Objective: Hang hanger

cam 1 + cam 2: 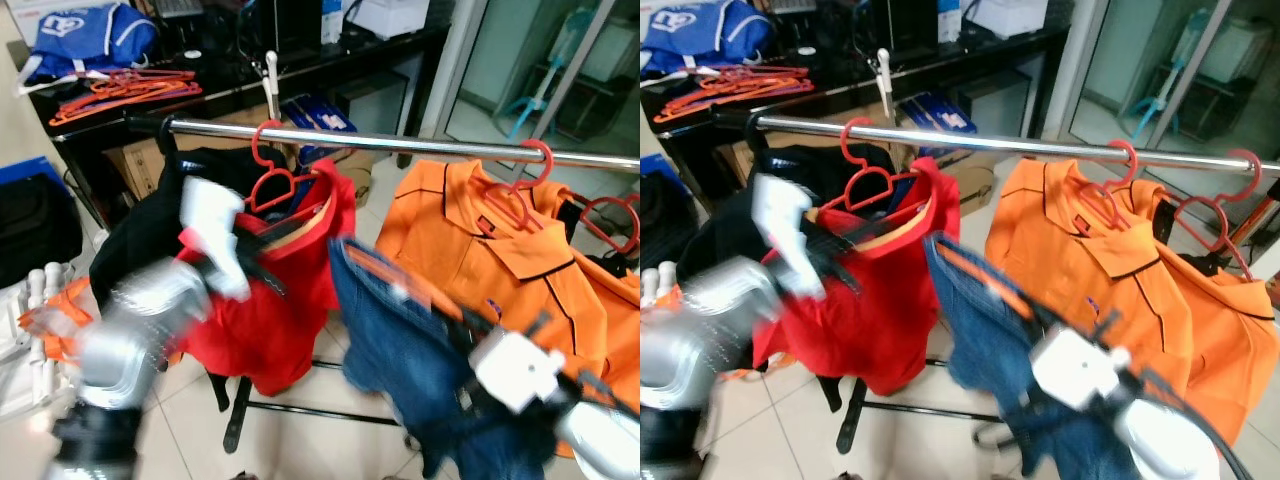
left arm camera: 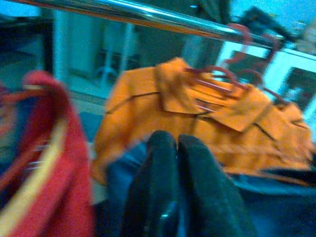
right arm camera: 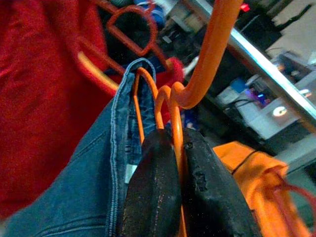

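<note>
Hanger [image 3: 174,106], orange and carrying blue jeans [image 1: 400,345], sits below the rail [image 1: 400,143], between the red shirt [image 1: 290,300] and the orange shirts [image 1: 480,250]. The right gripper [image 3: 178,163] has its fingers pinched on the hanger's neck, hook pointing up toward the rail. The left gripper [image 2: 177,163], fingers pressed together, hovers beside the red shirt. To finish well, the hook likely must rise above the rail, then settle over it. Open room lies mid-rail, in the bare stretch between the red hanger [image 1: 268,165] and the first orange shirt's hook; the rail's ends are crowded.
</note>
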You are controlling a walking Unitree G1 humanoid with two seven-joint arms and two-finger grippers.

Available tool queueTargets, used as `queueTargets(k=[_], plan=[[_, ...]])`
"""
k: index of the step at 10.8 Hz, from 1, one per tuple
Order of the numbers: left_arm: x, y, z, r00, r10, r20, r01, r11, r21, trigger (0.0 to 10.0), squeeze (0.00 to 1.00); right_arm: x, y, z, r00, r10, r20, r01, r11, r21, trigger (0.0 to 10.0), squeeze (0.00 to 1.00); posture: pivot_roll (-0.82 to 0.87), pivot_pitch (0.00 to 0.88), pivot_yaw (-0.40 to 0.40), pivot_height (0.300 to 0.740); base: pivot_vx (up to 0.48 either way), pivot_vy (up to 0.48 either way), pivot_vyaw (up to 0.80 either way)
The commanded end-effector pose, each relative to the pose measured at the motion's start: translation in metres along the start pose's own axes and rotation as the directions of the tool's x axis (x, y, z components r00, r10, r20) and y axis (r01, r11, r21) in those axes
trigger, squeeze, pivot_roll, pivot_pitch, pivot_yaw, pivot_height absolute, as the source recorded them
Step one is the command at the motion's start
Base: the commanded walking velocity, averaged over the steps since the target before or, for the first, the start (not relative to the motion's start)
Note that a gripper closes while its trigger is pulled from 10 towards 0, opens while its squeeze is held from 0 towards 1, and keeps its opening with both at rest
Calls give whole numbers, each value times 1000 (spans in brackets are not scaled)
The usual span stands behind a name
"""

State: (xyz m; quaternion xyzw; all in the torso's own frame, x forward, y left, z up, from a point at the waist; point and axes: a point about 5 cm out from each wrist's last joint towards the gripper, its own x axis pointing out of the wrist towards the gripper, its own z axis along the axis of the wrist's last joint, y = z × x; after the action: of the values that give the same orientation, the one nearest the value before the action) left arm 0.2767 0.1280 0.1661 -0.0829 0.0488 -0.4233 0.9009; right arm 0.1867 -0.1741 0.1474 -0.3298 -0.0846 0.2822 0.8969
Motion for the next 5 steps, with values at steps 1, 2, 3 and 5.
queueTargets(k=[1,2,3,5], plan=[[0,-5,1,1000,-27,7,27,1000,4,10000,1000,3,-4,10,999,-27,39,28,999,-22,0,0,-87,0,28,740,0,0,0],[1,-9,-4,1000,-21,18,21,1000,2,10000,1000,8,-5,14,998,-40,54,42,999,-33,0,0,-85,0,22,740,0,0,0],[0,-8,-9,1000,7,27,-8,999,35,10000,1000,12,-7,15,996,-55,66,58,998,-39,0,0,-80,0,16,740,0,0,0],[-1,-3,-5,996,42,79,-47,998,53,10000,1000,13,-9,17,996,-60,70,64,997,-49,0,0,-79,0,15,740,0,0,0]])
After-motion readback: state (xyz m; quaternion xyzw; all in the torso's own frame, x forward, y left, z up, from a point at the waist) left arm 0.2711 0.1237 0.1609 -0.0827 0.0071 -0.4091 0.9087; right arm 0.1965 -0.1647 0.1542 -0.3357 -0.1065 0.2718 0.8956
